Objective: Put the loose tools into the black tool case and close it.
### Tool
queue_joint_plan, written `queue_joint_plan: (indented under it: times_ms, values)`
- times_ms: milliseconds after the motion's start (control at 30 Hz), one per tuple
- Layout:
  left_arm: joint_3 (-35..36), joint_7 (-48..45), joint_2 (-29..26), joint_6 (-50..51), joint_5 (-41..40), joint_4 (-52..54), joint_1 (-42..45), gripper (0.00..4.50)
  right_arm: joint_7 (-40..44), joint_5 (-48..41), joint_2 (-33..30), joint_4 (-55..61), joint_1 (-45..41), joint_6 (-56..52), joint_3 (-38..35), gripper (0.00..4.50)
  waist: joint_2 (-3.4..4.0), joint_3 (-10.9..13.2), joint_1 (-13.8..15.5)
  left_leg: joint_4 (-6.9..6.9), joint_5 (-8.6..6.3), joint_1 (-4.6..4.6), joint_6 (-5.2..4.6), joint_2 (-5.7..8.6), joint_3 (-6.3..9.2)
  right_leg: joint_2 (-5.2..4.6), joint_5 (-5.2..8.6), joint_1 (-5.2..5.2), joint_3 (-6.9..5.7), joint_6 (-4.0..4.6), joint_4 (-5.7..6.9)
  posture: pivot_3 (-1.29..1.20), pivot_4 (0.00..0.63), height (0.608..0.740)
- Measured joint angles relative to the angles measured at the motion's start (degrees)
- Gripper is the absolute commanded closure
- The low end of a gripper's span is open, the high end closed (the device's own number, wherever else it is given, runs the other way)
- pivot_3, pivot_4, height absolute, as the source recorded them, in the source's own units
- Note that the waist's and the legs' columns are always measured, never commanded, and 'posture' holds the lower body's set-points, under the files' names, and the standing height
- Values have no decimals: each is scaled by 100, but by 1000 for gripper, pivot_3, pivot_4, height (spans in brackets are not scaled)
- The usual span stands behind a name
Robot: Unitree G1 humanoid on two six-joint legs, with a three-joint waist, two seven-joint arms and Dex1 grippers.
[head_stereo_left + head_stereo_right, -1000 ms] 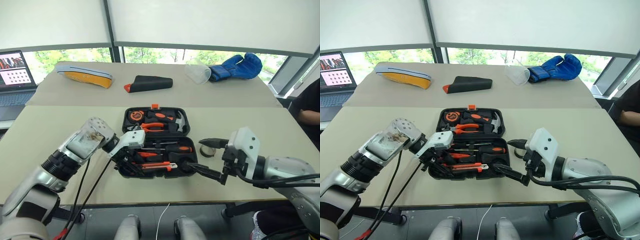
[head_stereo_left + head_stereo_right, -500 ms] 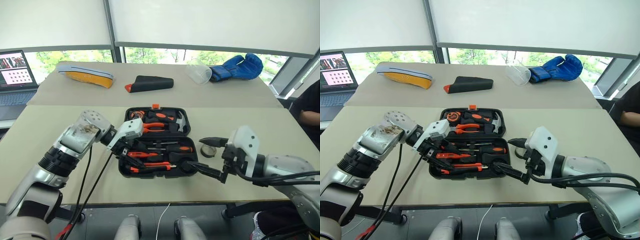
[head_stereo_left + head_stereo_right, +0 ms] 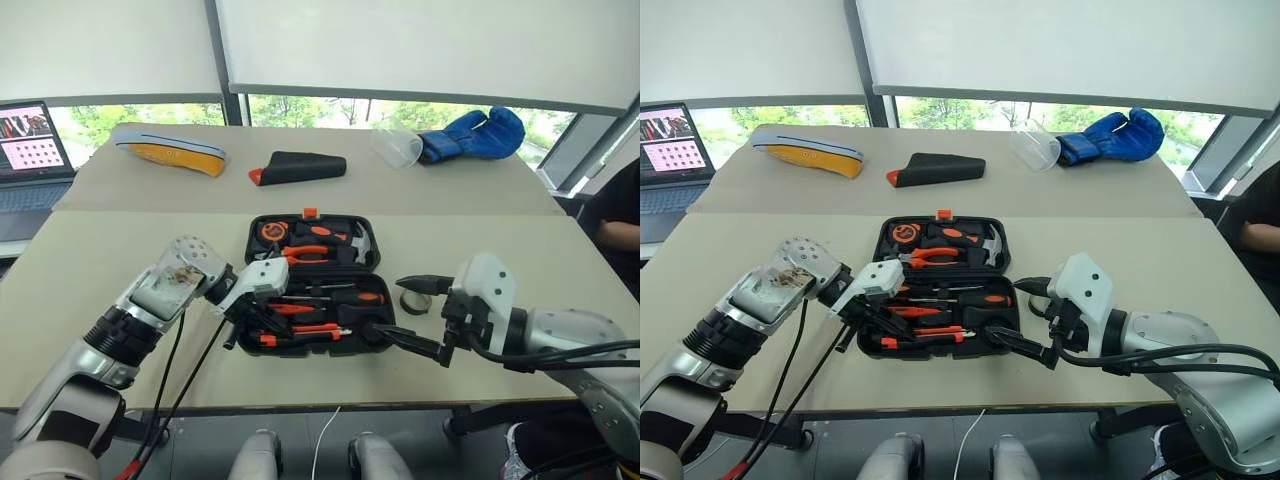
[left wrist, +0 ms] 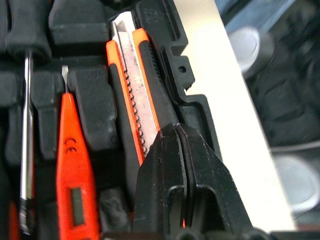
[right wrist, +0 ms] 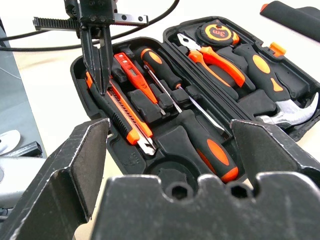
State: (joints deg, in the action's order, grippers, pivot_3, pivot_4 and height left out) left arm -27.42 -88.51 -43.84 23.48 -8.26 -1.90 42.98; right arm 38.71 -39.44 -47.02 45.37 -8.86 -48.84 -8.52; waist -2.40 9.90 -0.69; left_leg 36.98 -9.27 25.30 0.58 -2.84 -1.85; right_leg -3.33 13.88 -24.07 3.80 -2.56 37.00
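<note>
Black tool case [image 3: 312, 285] lies open; screwdrivers, tester, utility knife [image 4: 137, 100] seated. Left gripper [image 5: 100, 75] closed empty above knife. Right gripper [image 3: 415, 315] spread wide; tape roll [image 3: 415, 302] beside it, unstowed. Lid unclosed.

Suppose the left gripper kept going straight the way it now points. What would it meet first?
Most likely the utility knife. The left gripper, fingers shut, points down at the knife's handle end, lying in its slot in the black tool case. Whether it already touches is unclear.

Black tool case [image 3: 312, 285] open; utility knife [image 5: 122, 111] slotted; tape roll [image 3: 415, 301] outside.
</note>
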Motion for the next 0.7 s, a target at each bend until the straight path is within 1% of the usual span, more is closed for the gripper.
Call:
queue_joint_plan:
  times_ms: [167,300,400,433,467,500,567,600,667,700]
  values:
    - [-141,163,85,-606,388,-117,-70,4431,-23,-2,0,4,32,0,-1,0,16,-12,10,1,6,-10,-10,1,0,-1,3,8,2,32,1,0,150,740]
    - [-57,188,164,-514,395,-217,-67,4431,-56,-9,1,24,101,0,-5,0,20,-15,4,1,18,-11,-28,2,-1,-2,-20,6,5,37,-1,0,150,740]
    - [47,150,275,-225,308,-368,-43,4431,-66,-8,0,37,162,0,-19,0,20,-15,9,1,23,-9,-35,3,-1,-2,-27,4,4,41,-1,0,150,740]
    - [132,110,333,30,151,-456,-30,4035,-67,-8,-5,61,241,0,-63,0,20,-15,13,1,24,-4,-37,3,-1,-1,-28,-1,4,41,0,0,150,740]
    - [187,87,362,176,62,-502,-20,3910,-67,-9,-17,70,292,0,-89,0,19,-15,11,1,25,1,-38,3,-1,-1,-29,-3,4,41,0,0,150,740]
    - [317,14,412,453,-182,-564,12,3692,-63,-20,-51,79,374,-1,-158,0,18,-14,8,1,27,4,-41,3,-1,-1,-30,-6,5,40,0,0,150,740]
    - [769,-131,499,848,-763,-629,165,2840,-35,-108,-130,95,625,-32,-448,0,13,-11,8,2,34,21,-51,1,0,0,-29,-16,2,39,0,0,150,740]
    - [1053,-116,530,959,-997,-674,292,2566,-9,-215,-183,93,770,-73,-650,0,13,-11,10,2,38,21,-57,1,0,0,-28,-15,2,38,-2,0,150,740]
    - [1517,29,550,1053,-1223,-773,516,1820,35,-327,-271,77,952,-143,-937,0,14,-12,2,2,38,18,-57,3,0,0,-22,-7,3,31,-4,0,150,740]
    - [1659,129,553,1091,-1251,-798,585,1361,73,-372,-331,37,1017,-155,-1029,0,15,-12,-12,1,38,18,-57,5,0,0,-24,-7,5,20,-4,0,150,740]
